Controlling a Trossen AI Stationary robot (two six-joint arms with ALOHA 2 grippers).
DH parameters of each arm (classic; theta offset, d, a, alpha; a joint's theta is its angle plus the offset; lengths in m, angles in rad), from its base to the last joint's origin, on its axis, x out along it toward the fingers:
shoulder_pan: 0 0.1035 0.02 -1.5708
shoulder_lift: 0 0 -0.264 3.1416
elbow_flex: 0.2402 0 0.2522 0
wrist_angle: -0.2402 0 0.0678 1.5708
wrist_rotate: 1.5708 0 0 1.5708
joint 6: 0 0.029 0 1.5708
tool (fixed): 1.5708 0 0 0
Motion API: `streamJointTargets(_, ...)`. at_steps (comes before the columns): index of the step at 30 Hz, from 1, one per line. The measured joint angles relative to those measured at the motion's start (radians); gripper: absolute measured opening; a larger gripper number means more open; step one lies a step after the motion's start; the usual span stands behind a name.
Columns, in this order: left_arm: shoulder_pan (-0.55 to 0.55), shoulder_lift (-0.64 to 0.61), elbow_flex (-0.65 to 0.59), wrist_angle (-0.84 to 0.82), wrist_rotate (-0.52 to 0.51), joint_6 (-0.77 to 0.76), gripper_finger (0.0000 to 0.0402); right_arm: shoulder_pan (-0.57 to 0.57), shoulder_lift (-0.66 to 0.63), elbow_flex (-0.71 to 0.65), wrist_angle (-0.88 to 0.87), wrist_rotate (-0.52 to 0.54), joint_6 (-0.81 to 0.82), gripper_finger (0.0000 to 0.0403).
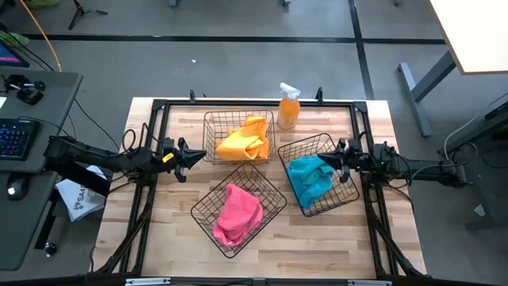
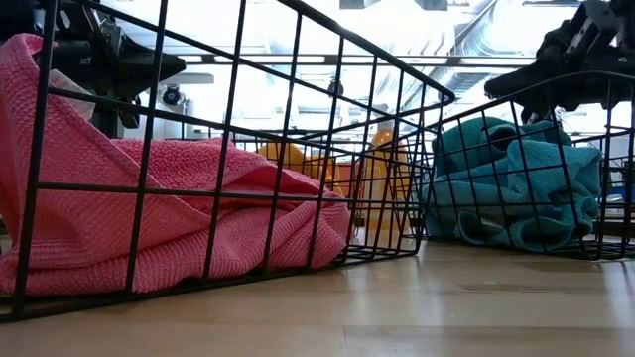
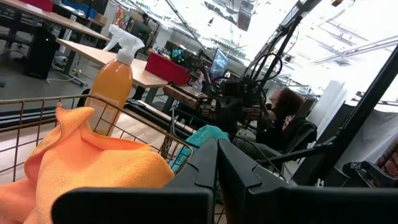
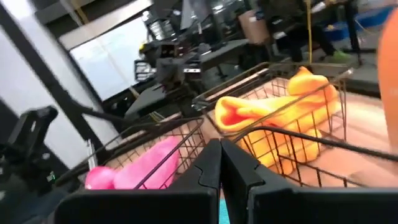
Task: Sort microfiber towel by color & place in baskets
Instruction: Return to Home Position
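Three wire baskets stand on the wooden table. The far one [image 1: 238, 119] holds a crumpled yellow-orange towel [image 1: 244, 141] [image 3: 93, 168] [image 4: 280, 118]. The near one [image 1: 274, 199], turned cornerwise, holds a pink towel [image 1: 236, 213] [image 2: 179, 218] [image 4: 143, 165]. The right one [image 1: 337, 199] holds a teal towel [image 1: 308, 179] [image 2: 516, 188]. My left gripper [image 1: 196, 155] [image 3: 217, 165] is shut and hovers just left of the far basket. My right gripper [image 1: 323, 161] [image 4: 221, 162] [image 2: 556, 74] is shut, raised above the teal towel.
An orange spray bottle with a white trigger [image 1: 288, 107] [image 3: 115, 74] stands upright at the far edge, beside the far basket. Black frame rails [image 1: 254, 103] border the table. Bare wood [image 1: 333, 246] lies along the near edge. A desk with a keyboard [image 1: 16, 139] stands beyond the table's left side.
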Motion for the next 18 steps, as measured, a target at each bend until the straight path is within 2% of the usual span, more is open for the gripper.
streamJointTargets(3, 0.000, 0.000, 0.000, 0.000, 0.000, 0.000, 0.0001, 0.000, 0.000, 0.000, -0.028, 0.047, 0.052, 0.0000)
streamJointTargets(7, 0.000, 0.000, 0.000, 0.000, 0.000, 0.000, 0.0001, 0.000, 0.000, 0.000, -0.111, 0.053, 0.133, 0.0000)
streamJointTargets(12, 0.000, 0.000, 0.000, 0.000, 0.000, 0.000, 0.0001, 0.000, 0.000, 0.000, -0.178, 0.048, 0.139, 0.0000)
streamJointTargets(18, 0.000, 0.000, 0.000, 0.000, 0.000, 0.000, 0.0001, 0.000, 0.002, 0.000, -0.181, 0.046, 0.143, 0.0000)
